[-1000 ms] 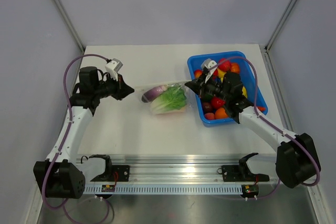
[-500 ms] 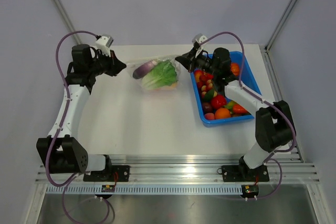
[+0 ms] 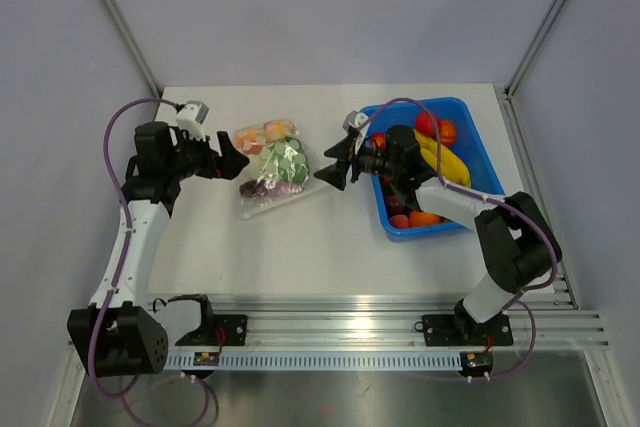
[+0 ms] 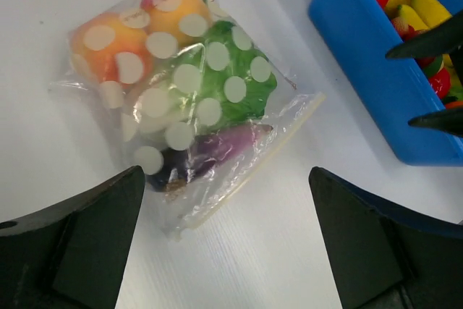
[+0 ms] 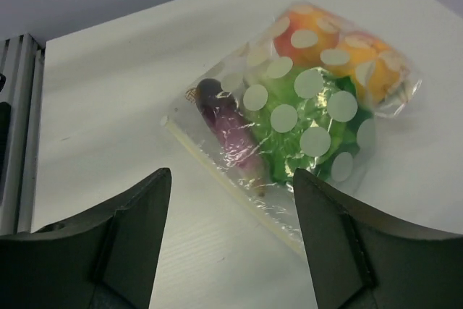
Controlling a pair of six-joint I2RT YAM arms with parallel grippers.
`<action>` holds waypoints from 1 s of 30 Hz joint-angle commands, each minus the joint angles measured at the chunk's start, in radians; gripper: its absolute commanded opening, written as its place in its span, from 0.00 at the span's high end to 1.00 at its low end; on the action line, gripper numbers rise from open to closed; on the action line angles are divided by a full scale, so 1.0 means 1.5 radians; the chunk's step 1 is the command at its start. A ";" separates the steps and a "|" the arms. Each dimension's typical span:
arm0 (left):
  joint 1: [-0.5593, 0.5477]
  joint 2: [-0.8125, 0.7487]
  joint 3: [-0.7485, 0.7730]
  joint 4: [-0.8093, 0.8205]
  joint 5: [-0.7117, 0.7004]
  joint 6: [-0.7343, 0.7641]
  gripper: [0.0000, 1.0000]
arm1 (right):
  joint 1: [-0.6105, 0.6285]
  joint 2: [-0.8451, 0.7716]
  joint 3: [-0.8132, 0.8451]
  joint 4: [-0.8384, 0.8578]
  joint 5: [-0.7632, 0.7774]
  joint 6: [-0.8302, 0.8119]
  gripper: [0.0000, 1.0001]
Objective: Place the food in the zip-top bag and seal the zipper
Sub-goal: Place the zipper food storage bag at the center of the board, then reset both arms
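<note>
Zip-top bag [image 3: 272,168] holding food [image 4: 217,85] lies left of tray [image 3: 465,219].

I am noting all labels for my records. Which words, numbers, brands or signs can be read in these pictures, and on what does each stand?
No text can be read in any view.
zip-top bag: printed with white dots only, no words.
blue tray: no marking seen.
small coloured stickers by the near rail: too small to read.

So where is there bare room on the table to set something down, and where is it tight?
Widest bare patch: table front, between bag and rail. A narrower strip runs behind the bag to the back edge. Crowded: the bag is hemmed between left gripper and right gripper; the tray is mostly full.
</note>
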 commanded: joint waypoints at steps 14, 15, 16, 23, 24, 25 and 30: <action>0.001 -0.180 -0.005 -0.027 -0.154 -0.165 0.01 | -0.002 -0.202 0.227 -0.667 0.672 0.181 0.01; 0.001 -0.183 -0.008 -0.034 -0.161 -0.161 0.01 | -0.002 -0.201 0.251 -0.701 0.696 0.187 0.01; 0.000 -0.195 -0.011 -0.041 -0.169 -0.159 0.01 | -0.002 -0.206 0.256 -0.751 0.735 0.202 0.01; 0.000 -0.226 -0.012 -0.090 -0.231 -0.180 0.01 | -0.002 -0.333 0.149 -0.775 0.822 0.256 0.01; 0.000 -0.226 -0.011 -0.091 -0.235 -0.177 0.01 | -0.002 -0.345 0.126 -0.772 0.824 0.262 0.01; 0.000 -0.226 -0.010 -0.094 -0.236 -0.172 0.01 | -0.002 -0.368 0.115 -0.775 0.835 0.267 0.00; 0.000 -0.214 -0.007 -0.097 -0.219 -0.170 0.01 | -0.002 -0.398 0.082 -0.790 0.848 0.270 0.01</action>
